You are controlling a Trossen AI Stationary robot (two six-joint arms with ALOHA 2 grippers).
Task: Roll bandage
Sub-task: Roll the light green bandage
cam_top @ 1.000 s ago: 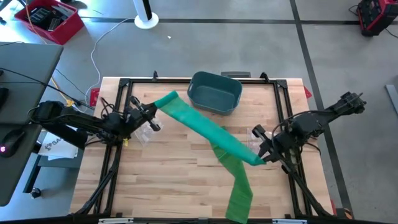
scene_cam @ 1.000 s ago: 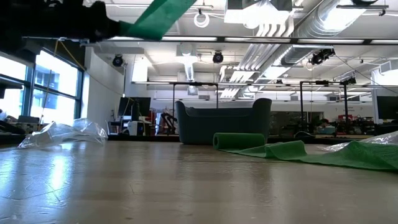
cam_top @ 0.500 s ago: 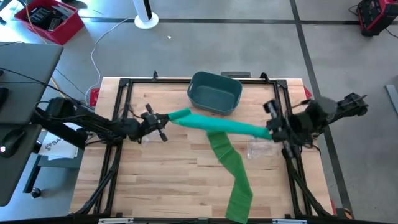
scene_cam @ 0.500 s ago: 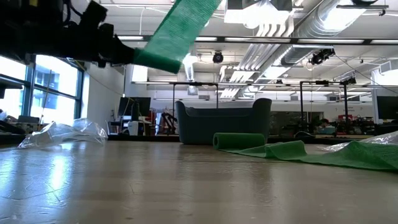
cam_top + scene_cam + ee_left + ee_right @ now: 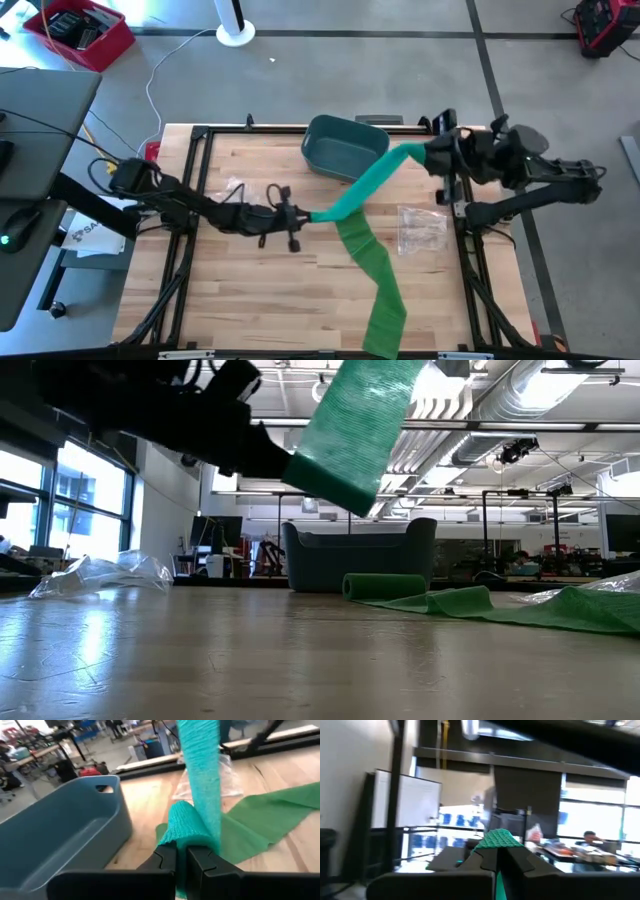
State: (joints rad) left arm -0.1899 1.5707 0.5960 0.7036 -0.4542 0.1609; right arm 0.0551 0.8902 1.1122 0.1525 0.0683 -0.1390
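Your left tool (image 5: 300, 216) sits over the middle of the surface (image 5: 260, 290), its fingers (image 5: 167, 862) pressed together on one end of the green bandage (image 5: 365, 182); in the left wrist view you see the fabric bunched right at the fingertips. Your right tool (image 5: 432, 152) is up near the far right corner of the surface, just beside the grey-blue bin (image 5: 345, 148), and its fingers (image 5: 492, 857) are likewise pinched on the bandage, a green fold showing just past them in the right wrist view. Between your two tools the bandage hangs in the air as one taut strip, running diagonally from the middle of the surface up toward the right corner; the low view shows it lifted well above the wood.

A second, darker green bandage lies flat on the surface, a loose band (image 5: 378, 280) that starts under the lifted strip and runs toward the near edge, where it spills over. In the low view it lies rumpled on the wood in front of the bin.

A crumpled clear plastic wrapper (image 5: 422, 226) lies near the right edge, below your right tool, and another clear wrapper (image 5: 233, 189) lies beside your left arm. A person (image 5: 590, 839) sits in the room behind, seen in the right wrist view.
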